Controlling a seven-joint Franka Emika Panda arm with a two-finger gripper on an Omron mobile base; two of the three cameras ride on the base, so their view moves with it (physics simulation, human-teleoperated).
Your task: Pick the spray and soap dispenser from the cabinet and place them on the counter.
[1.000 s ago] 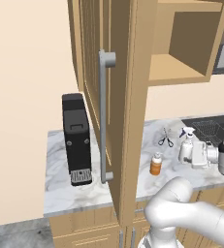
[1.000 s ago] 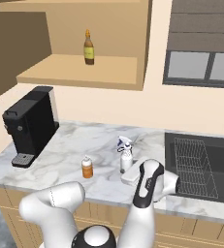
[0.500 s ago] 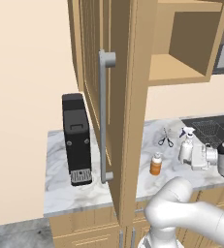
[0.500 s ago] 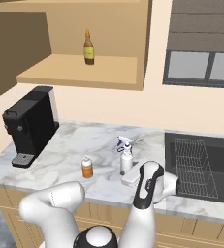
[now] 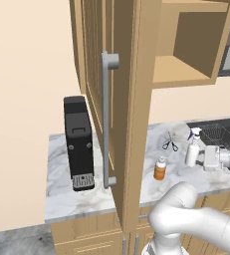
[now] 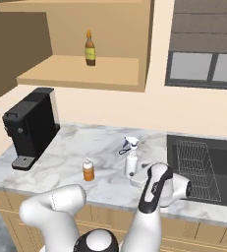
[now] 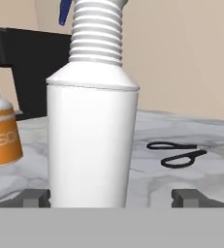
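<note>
Wider now than a second ago, my end effector fully spread around the upright spray, empty; brown bottle on the right view's shelf.

The arm is made of thick, rounded, glossy white segments, bulging at the lower right of the left base view and across the bottom of the right base view. Dark grey bands mark its joints. The wrist link in the right base view is white with a black inset strip. The gripper ends in two small, square, dark grey fingertips.
</note>
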